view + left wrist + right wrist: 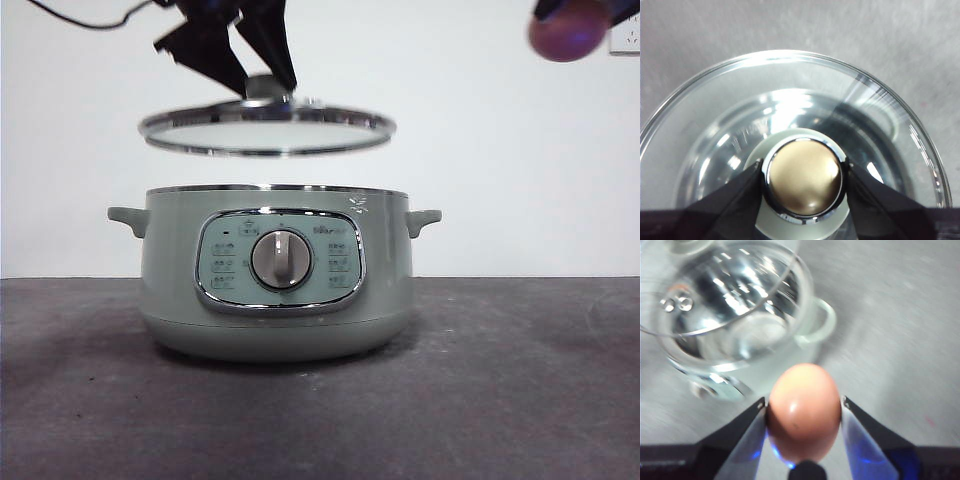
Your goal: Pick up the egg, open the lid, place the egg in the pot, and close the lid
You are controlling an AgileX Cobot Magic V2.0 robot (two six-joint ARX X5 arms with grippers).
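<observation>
Front view first: lid (267, 131) hanging level in the air above the pot (275, 272), clear of its chrome rim, gripped at the knob by the left gripper (262, 85) coming down from the top edge. Pot upright on the dark table (520, 390), dial (281, 259) and front panel facing the camera, small side handles out to either side. Egg (568, 30) at the top corner, blurred, high and well off to the side of the pot, dark part of the right gripper just above it.

Left wrist view: left gripper (803, 181) clenched on the lid's knob (803, 181), one black jaw against each side of its shiny cap. Glass dome of lid (730, 115) spread around the knob, pot interior dimly visible through it.

Right wrist view: right gripper (803, 412) grasping the egg (803, 412), jaws pressed to both sides, egg's narrow end pointing away from the camera. Pot (812, 332) beyond the egg, one handle visible, lid (715, 287) over part of the opening.
</observation>
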